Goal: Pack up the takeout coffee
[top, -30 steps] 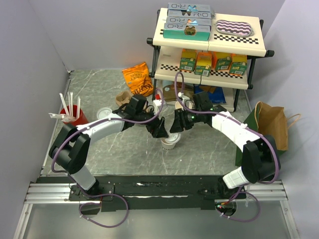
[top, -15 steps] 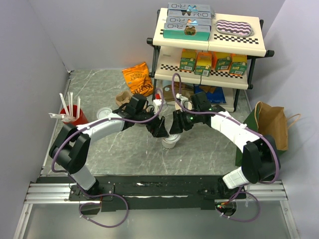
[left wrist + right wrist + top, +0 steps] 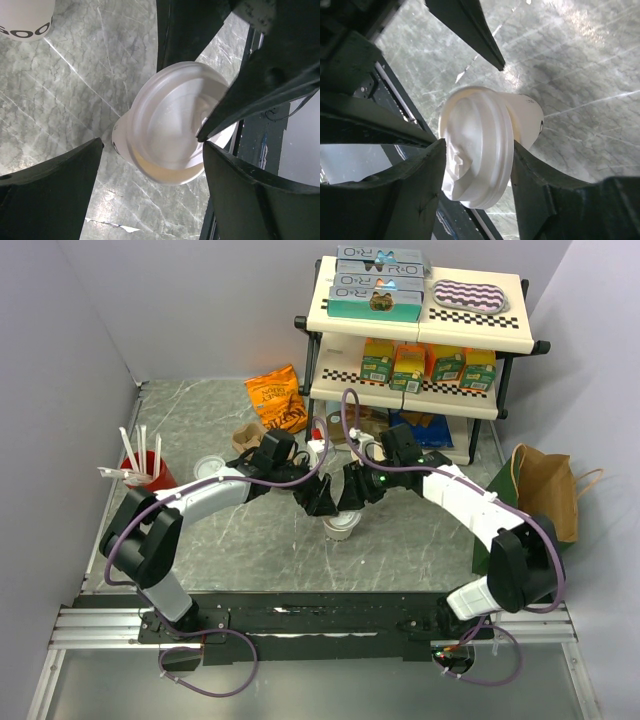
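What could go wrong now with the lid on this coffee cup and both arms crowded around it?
One: the sip lid looks tilted on the paper cup, so it may not be seated and could pop off. Two: the right fingers flank the lid and the left fingers straddle the cup, so pulling away could tip it over or knock the fingers together.

Probably lab mock café: plain enclosure walls, stocked shelf rack, juice cartons, straws.
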{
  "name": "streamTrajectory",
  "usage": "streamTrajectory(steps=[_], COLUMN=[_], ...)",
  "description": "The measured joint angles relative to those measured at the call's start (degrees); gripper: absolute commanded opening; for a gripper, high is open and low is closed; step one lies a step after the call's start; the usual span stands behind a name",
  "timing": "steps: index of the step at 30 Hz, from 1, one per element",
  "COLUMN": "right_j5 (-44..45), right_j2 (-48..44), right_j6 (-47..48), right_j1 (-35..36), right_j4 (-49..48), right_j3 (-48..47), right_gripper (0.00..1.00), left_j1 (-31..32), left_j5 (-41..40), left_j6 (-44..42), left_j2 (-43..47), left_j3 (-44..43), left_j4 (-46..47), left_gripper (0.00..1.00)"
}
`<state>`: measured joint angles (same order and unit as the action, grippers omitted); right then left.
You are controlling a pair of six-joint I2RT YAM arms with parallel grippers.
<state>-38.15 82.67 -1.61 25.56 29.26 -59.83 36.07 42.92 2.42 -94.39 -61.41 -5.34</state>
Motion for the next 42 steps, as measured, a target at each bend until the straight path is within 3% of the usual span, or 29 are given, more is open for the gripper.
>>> streamTrajectory(steps=[14,42], right_j5=[2.1,8.9], right_j2=[-1.8,-4.5], right_j6=[2.5,3.7], right_j1=[0.9,0.9], right_j4=[1.3,2.8], right_j3=[-1.0,-1.4], right_gripper=[0.66,0.59], left_j1=[0.0,0.0], left_j5=[0.7,0.8], left_j6=[0.0,0.2], left_j2=[-1.4,-2.0], left_j3=[0.0,0.0], left_j4=[0.0,0.0], left_gripper=[0.84,0.84])
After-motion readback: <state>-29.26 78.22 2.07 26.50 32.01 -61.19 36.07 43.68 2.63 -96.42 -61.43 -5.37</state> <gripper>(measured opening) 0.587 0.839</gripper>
